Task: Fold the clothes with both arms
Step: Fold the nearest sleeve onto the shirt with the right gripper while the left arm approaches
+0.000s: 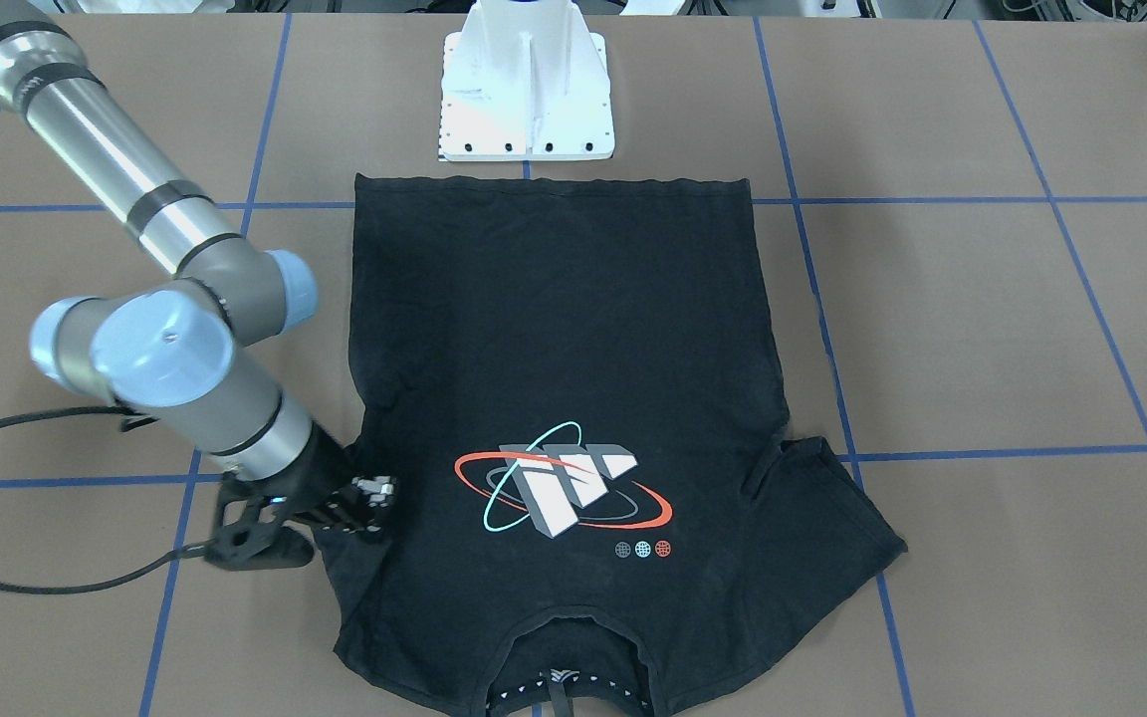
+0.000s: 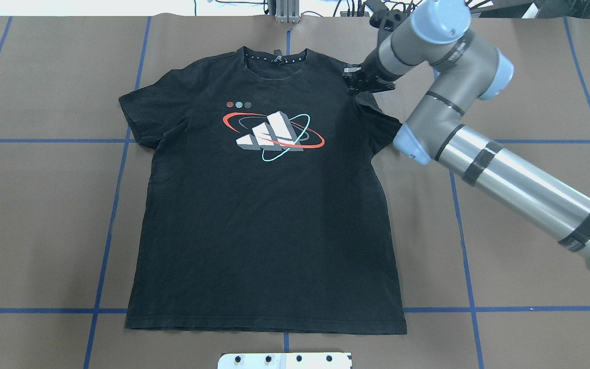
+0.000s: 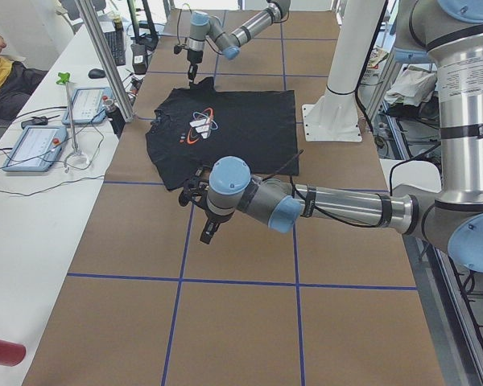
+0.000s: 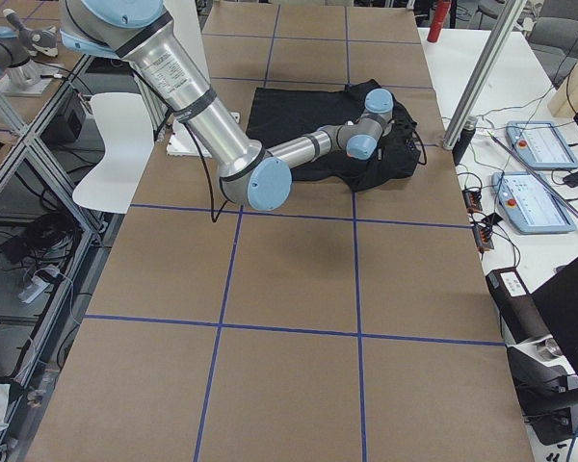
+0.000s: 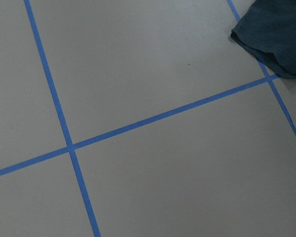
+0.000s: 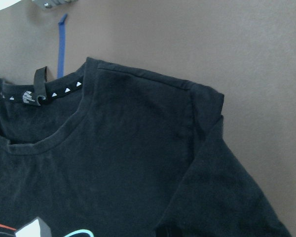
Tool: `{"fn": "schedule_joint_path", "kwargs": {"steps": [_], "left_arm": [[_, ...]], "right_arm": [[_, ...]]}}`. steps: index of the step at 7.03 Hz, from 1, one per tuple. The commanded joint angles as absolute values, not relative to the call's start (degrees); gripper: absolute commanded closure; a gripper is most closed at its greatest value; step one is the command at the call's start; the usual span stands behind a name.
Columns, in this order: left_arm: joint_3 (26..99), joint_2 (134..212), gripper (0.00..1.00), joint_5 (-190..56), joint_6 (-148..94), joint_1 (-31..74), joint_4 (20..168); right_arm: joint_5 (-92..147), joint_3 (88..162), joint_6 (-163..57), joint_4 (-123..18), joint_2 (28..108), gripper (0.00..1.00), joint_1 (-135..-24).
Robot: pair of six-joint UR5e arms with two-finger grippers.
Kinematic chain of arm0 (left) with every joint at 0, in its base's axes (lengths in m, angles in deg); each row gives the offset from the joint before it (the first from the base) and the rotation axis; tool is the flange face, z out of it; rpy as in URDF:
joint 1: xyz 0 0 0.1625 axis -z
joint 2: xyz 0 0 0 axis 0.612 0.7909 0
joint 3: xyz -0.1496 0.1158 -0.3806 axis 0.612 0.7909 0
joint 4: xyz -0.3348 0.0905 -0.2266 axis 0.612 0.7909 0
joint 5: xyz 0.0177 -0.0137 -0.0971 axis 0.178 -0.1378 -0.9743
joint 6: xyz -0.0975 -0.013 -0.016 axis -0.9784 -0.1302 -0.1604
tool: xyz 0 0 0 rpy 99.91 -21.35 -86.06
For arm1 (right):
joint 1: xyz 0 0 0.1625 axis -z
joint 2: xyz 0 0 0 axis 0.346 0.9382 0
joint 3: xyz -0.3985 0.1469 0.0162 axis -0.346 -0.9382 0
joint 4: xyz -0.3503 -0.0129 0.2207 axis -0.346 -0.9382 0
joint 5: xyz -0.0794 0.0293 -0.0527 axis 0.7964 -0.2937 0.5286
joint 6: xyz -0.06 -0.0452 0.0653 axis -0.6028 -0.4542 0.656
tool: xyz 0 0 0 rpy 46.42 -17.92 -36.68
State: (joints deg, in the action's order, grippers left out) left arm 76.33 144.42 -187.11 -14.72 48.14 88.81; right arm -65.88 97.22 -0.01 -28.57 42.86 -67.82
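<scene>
Pinch T-shirt [image 1: 573,329] shoulder seam, frame lower left, squarely with right gripper [image 1: 369,498]; mirror with left gripper [image 3: 193,189] on other sleeve. Right clenched, left released.

Right arm [image 2: 520,179], left arm [image 3: 346,207]: both outstretched.
Right pincer [image 1: 371,495] and left pincer [image 3: 204,235] point down; the right is closed, the left open.

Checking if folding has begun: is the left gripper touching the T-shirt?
Apart. In the exterior left view the left gripper hangs over bare table beside the black T-shirt; its wrist view shows just a sleeve edge.
</scene>
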Motion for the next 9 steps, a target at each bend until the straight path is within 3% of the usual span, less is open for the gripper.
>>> {"fn": "schedule_joint_path", "kwargs": {"steps": [1,4,9], "left_arm": [[76.4,144.16,0.0,-187.11,-14.72,48.14,88.81],[76.4,144.08,0.0,-187.11,-14.72,48.14,88.81],[76.4,144.16,0.0,-187.2,-14.72,48.14,88.81]], "right_arm": [[-61.37,93.44,2.02,-31.36,37.74,1.0,-65.33],[-58.03,85.08,2.2,-31.36,31.4,1.0,-63.92],[-55.92,80.32,2.9,-31.36,27.87,1.0,-62.87]]}}
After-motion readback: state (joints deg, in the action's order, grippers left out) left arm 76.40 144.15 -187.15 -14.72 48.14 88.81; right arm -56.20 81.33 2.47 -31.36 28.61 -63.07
